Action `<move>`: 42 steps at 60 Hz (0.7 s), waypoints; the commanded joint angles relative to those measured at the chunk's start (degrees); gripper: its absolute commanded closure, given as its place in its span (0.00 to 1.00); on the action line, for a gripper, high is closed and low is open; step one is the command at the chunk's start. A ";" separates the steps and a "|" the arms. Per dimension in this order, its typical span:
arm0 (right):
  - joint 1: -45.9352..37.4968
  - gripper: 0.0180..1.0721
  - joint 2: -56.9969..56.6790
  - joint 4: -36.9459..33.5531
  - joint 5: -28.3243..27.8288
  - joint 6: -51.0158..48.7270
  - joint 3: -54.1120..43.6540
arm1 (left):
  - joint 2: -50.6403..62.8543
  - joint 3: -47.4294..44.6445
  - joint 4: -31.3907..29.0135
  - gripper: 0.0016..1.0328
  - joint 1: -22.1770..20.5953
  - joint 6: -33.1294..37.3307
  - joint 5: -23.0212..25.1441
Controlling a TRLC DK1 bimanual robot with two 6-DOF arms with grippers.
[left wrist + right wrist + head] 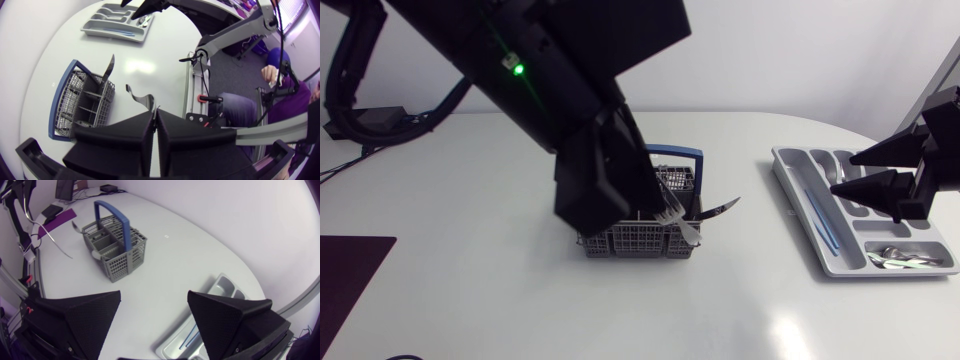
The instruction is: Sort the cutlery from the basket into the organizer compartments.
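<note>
The grey cutlery basket with a blue handle stands mid-table. My left gripper hangs over its left and middle part, shut on a silver fork that is lifted above the basket. In the left wrist view the fork sticks out ahead of the closed fingertips, beside the basket. A dark knife leans out of the basket's right corner. My right gripper stands open over the grey organizer, nothing between its fingers.
In the organizer, thin blue sticks lie in a long compartment and silver spoons in the near one. A dark purple mat lies at the table's left edge. Cables rest at the back left.
</note>
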 commanded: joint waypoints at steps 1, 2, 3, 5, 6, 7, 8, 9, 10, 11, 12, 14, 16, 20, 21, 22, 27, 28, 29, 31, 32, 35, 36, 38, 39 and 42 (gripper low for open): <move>1.97 0.09 -0.85 -3.63 -1.57 -5.61 1.25 | -2.05 -2.45 -1.36 0.93 0.08 8.49 2.16; 2.41 0.09 -0.94 -4.24 -1.75 -6.22 1.17 | -2.14 -2.80 -1.36 0.92 0.17 10.08 2.25; 2.94 0.09 -1.02 -5.03 -1.83 -6.84 1.08 | -2.31 -3.24 -1.36 0.92 0.26 11.31 2.34; 4.08 0.09 -1.11 -6.26 -2.01 -7.63 0.99 | -2.40 -3.86 -1.36 0.92 0.43 12.80 2.34; 4.52 0.09 -1.11 -6.79 -2.01 -8.07 0.90 | -2.49 -4.03 -1.36 0.92 0.61 13.68 2.34; 4.96 0.09 -1.29 -7.41 -2.10 -8.42 0.90 | -2.49 -4.39 -1.36 0.92 0.69 14.38 2.34; 5.40 0.09 -1.29 -7.58 -2.10 -8.51 0.90 | -2.40 -4.56 -1.36 0.92 0.78 15.00 2.34; 5.75 0.09 -1.38 -7.76 -2.19 -8.60 0.90 | -2.40 -4.74 -1.36 0.93 0.87 15.44 2.34; 6.45 0.09 -1.46 -8.20 -2.19 -8.60 0.90 | -2.40 -5.26 -1.27 0.93 0.96 16.40 2.34; 6.80 0.09 -1.46 -8.37 -2.19 -8.68 0.99 | -2.40 -5.44 -1.27 0.93 0.96 16.93 2.34; 7.68 0.09 -1.55 -9.08 -2.27 -9.12 0.99 | -2.49 -6.14 -1.01 0.96 0.96 18.34 2.69; 8.82 0.09 -1.73 -9.87 -2.36 -9.39 0.99 | -3.19 -7.73 0.22 0.97 1.05 20.01 3.22; 9.88 0.09 -1.73 -10.22 -2.36 -9.48 0.99 | -4.25 -9.57 2.33 0.97 1.22 21.24 3.31; 12.69 0.09 -1.64 -11.10 -2.45 -9.48 0.81 | -6.71 -13.17 6.37 0.97 1.22 24.58 3.31; 13.22 0.09 -1.73 -11.19 -2.45 -9.48 0.81 | -7.15 -13.88 7.08 0.97 1.22 25.28 3.31; 13.83 0.09 -1.64 -11.36 -2.45 -9.48 0.81 | -7.59 -14.67 8.13 0.97 1.13 25.98 3.31; 17.26 0.09 -1.64 -12.06 -2.45 -9.48 0.55 | -8.73 -17.74 11.82 0.97 1.22 28.53 3.31; 17.79 0.09 -1.64 -12.24 -2.45 -9.48 0.46 | -8.73 -18.10 11.91 0.97 1.22 29.24 3.31; 18.49 0.09 -1.64 -12.42 -2.45 -9.48 0.29 | -8.73 -18.36 11.91 0.97 1.22 30.11 3.31; 19.90 0.09 -1.46 -12.59 -2.54 -9.39 0.11 | -8.73 -18.89 11.91 0.97 1.31 31.52 3.48; 20.69 0.09 -1.38 -12.68 -2.54 -9.30 -0.07 | -8.82 -19.33 11.91 0.97 1.31 32.49 3.92; 23.33 0.09 -1.02 -12.86 -2.54 -9.21 -0.59 | -9.17 -20.64 12.35 0.97 1.57 35.21 5.42; 23.77 0.09 -0.94 -12.94 -2.54 -9.21 -0.59 | -9.26 -20.91 12.53 0.97 1.57 35.56 5.50; 25.08 0.09 -0.41 -13.03 -2.71 -9.21 -0.68 | -9.34 -21.35 12.53 0.97 1.49 36.53 5.77; 25.70 0.09 -0.23 -13.21 -2.80 -9.21 -0.68 | -9.61 -21.61 12.61 0.97 1.31 37.32 6.21; 27.46 0.09 0.29 -13.73 -2.98 -9.21 -0.42 | -10.13 -22.58 12.79 0.97 0.87 38.90 6.38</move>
